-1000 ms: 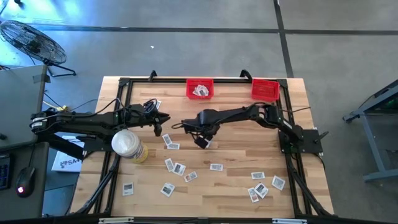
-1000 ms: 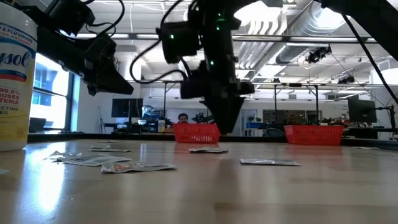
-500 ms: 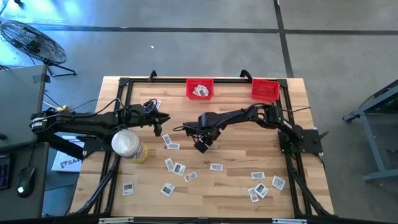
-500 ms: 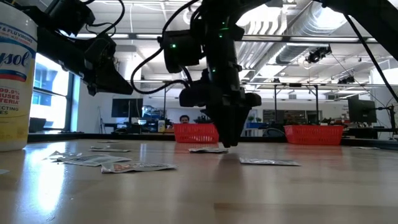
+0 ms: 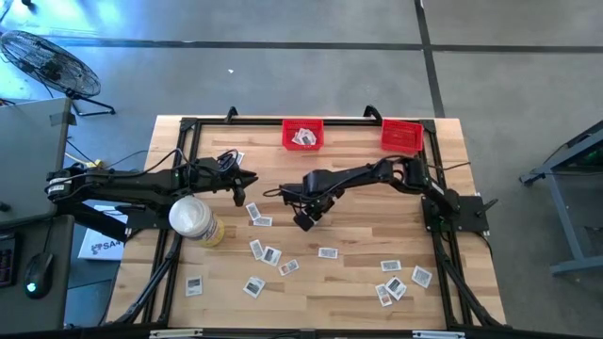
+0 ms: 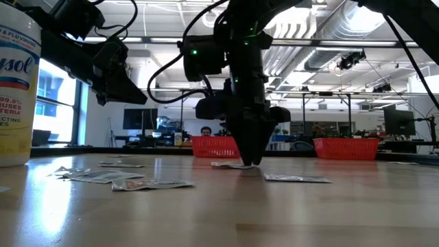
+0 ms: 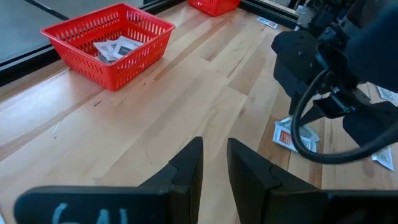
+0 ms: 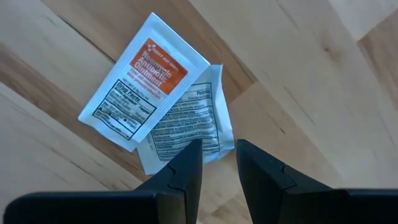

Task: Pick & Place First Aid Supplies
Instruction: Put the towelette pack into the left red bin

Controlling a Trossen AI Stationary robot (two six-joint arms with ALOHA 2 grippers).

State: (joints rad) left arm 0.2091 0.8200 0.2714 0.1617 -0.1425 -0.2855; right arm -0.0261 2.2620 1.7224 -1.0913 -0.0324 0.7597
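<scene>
The lower packet (image 8: 186, 127) lies half hidden under the orange-printed one (image 8: 144, 81). Print on the packets near the table's front edge (image 5: 391, 282) is too small to read.

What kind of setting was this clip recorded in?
Probably a robotics lab or workshop: bare concrete floor, exposed ceiling ducts, a floor fan, and a wooden table fitted with two robot arms.

Right pincer (image 6: 248, 162) low, slightly parted.
</scene>
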